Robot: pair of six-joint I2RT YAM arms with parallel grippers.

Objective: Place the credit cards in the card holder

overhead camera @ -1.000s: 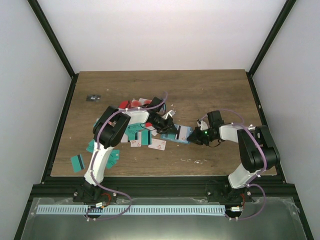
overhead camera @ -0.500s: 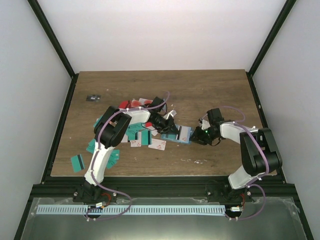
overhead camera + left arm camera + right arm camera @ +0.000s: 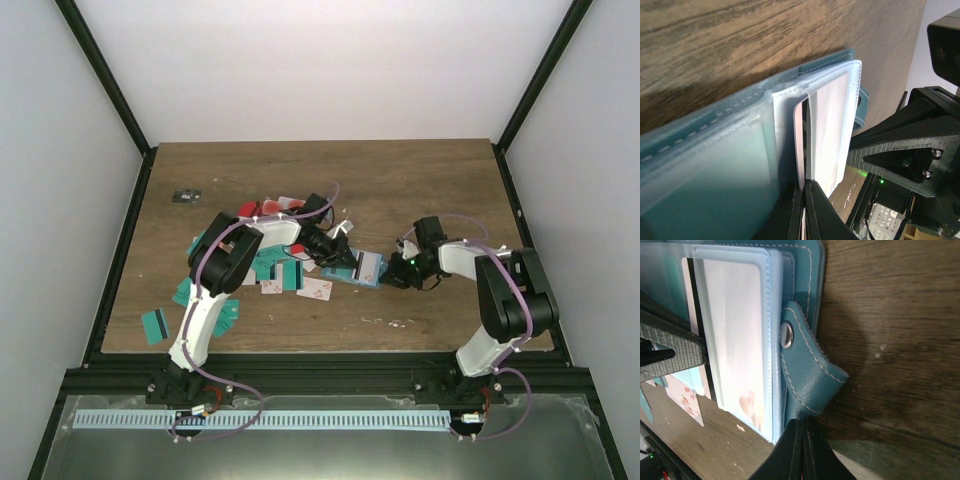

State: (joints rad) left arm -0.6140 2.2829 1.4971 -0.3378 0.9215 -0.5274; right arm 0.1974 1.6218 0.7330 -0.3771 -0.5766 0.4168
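Card-loading step, mid-insert, as far as I could judge. The card holder (image 3: 366, 268) lay open on the wooden table (image 3: 420, 180), right between the two arms, with its clear pockets (image 3: 832, 125) fanned out.

The left gripper (image 3: 804, 192) had its fingers pressed together on the bottom edge of a white-pink card (image 3: 799, 145). That card stood edge-on in the gap between two pocket sleeves, partly in but not seated. The right gripper (image 3: 801, 432) was pressed together too, with its tips right against the holder's teal cover beside the snap strap (image 3: 805, 370). It looked like it was nipping that cover edge to steady the thing, but I couldn't say for sure anything was actually between the fingers.

What was in the holder: the front sleeve in the right wrist view seemed to have a pale card with a pinkish blot showing through the plastic (image 3: 737, 340). The sleeve on the other side lay nearly flat and showed a teal card.

My guess for the next move was to push the pinched card deeper along the sleeve, keeping it parallel so it wouldn't catch the plastic lip, while the holder stayed put. Only then let go.

Plenty was left to do. A heap of loose cards (image 3: 285, 275), teal, red and white-pink, sat on the table to the left of the holder.
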